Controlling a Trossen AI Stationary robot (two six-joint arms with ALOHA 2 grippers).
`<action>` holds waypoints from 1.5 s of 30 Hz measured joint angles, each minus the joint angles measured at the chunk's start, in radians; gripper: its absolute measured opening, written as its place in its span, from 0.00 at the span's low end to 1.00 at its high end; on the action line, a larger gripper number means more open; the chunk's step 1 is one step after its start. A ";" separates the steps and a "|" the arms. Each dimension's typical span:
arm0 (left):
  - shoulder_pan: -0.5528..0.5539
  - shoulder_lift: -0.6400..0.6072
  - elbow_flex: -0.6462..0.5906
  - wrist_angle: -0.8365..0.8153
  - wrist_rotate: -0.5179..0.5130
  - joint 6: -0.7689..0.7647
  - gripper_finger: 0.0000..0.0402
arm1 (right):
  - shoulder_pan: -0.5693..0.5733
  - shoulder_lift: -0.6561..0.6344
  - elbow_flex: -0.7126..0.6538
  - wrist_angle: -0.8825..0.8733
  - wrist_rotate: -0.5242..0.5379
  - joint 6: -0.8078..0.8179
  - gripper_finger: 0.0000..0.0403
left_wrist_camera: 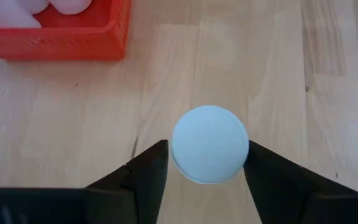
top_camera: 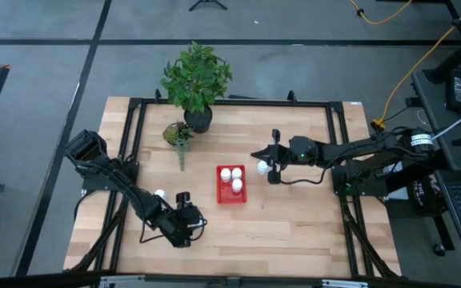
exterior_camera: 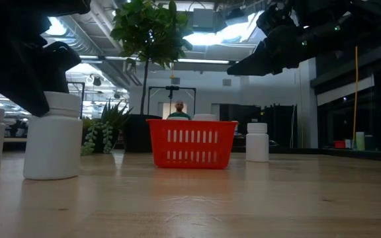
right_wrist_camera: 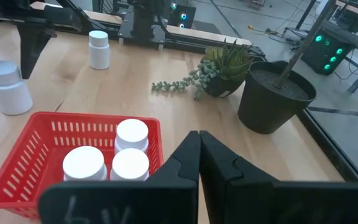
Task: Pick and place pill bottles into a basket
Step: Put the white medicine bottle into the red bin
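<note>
The red basket stands mid-table and holds three white pill bottles. My left gripper, near the front left, points down over another pill bottle that stands on the table. A fifth bottle stands just left of it. My right gripper is shut and empty. It hangs above the table right of the basket, close to a sixth bottle, which stands upright. My left gripper has the bottle's white cap between its two fingers, one on each side of the round cap. The fingers come from above, pointing down. The bottle is upright with its base on the table.
A dark pot with a tall green plant and a small succulent stand at the far side, left of the basket. Black frame rails run along the table's edges. A person shows far behind the basket.
</note>
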 joint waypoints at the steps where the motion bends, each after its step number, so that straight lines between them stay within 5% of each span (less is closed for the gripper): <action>1: 0.000 0.000 0.000 0.001 0.000 0.010 0.48 | 0.000 0.000 0.000 0.000 0.000 0.000 0.02; 8: 0.000 0.000 0.000 0.007 -0.001 0.077 0.38 | 0.000 0.000 0.000 -0.001 0.000 0.001 0.02; 18: -0.002 -0.008 0.000 0.001 0.003 0.099 0.37 | 0.000 0.000 0.000 -0.005 0.000 0.001 0.02; 29: -0.002 -0.106 0.000 -0.025 0.034 0.193 0.37 | 0.005 0.000 0.000 -0.040 0.000 0.029 0.02; 45: 0.009 -0.302 -0.041 -0.060 -0.072 0.300 0.37 | 0.105 0.000 0.000 0.006 0.000 0.019 0.02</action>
